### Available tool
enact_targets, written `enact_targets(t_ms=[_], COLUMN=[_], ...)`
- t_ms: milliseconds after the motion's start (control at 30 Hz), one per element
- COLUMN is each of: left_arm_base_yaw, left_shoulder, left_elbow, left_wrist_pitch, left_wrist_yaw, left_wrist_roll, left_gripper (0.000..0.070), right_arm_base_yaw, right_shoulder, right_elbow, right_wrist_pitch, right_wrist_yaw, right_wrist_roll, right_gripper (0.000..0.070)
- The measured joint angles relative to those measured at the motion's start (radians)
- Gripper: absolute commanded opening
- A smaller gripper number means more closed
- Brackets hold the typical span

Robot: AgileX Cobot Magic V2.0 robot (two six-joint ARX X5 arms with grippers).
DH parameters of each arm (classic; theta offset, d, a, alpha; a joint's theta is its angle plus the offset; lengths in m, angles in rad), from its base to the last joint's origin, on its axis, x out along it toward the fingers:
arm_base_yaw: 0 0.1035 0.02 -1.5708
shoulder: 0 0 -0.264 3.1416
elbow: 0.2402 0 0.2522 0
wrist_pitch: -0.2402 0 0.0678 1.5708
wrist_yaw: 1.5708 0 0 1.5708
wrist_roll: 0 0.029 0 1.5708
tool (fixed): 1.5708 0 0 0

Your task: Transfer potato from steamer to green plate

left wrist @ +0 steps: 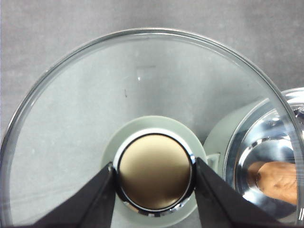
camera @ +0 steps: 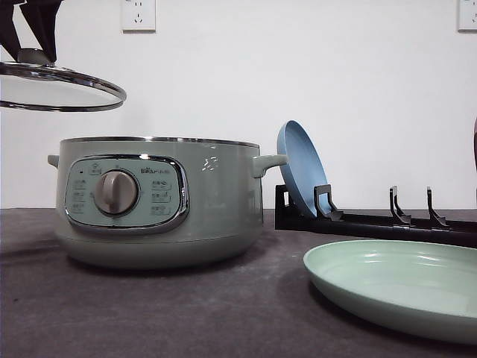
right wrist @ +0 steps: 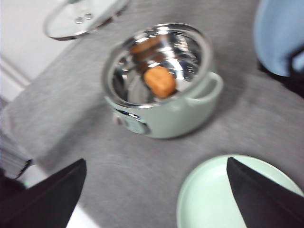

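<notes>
My left gripper point(left wrist: 154, 173) is clamped on the glass lid's point(left wrist: 142, 95) knob, holding it lifted aside, so the steamer point(camera: 160, 201) is uncovered. The potato point(right wrist: 160, 81) lies inside on the shiny bottom. My right gripper point(right wrist: 154, 190), jaws spread and empty, hovers above the tabletop point(right wrist: 95, 137) near the green plate point(right wrist: 213, 199); I judge it the arm to reach in.

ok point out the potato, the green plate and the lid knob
potato point(right wrist: 160, 81), right wrist view, middle of its skin
green plate point(camera: 387, 277), front view, bare inner surface
lid knob point(left wrist: 155, 171), left wrist view, centre of its gold top
</notes>
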Motion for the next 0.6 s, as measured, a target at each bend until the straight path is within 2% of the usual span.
enact_targets(t_ms=[200, 433, 600], left_arm_base_yaw=[0.0, 0.0, 0.0], left_shoulder=[0.0, 0.0, 0.0], left_elbow=[0.0, 0.0, 0.0], left_wrist_pitch=[-0.002, -0.002, -0.002], left_wrist_yaw=[0.0, 0.0, 0.0], left_wrist_roll=[0.003, 0.003, 0.003], left_gripper=[0.001, 0.001, 0.001], right_arm_base_yaw=[0.069, 0.13, 0.16], right_shoulder=[0.276, 0.656, 0.882], right_elbow=[0.153, 0.434, 0.633], right_wrist_pitch=[0.012, -0.091, -0.11], right_wrist_yaw=[-0.02, -0.02, -0.008], right_wrist_roll=[-0.067, -0.215, -0.299], right_gripper=[0.0583, 0.0583, 0.0583])
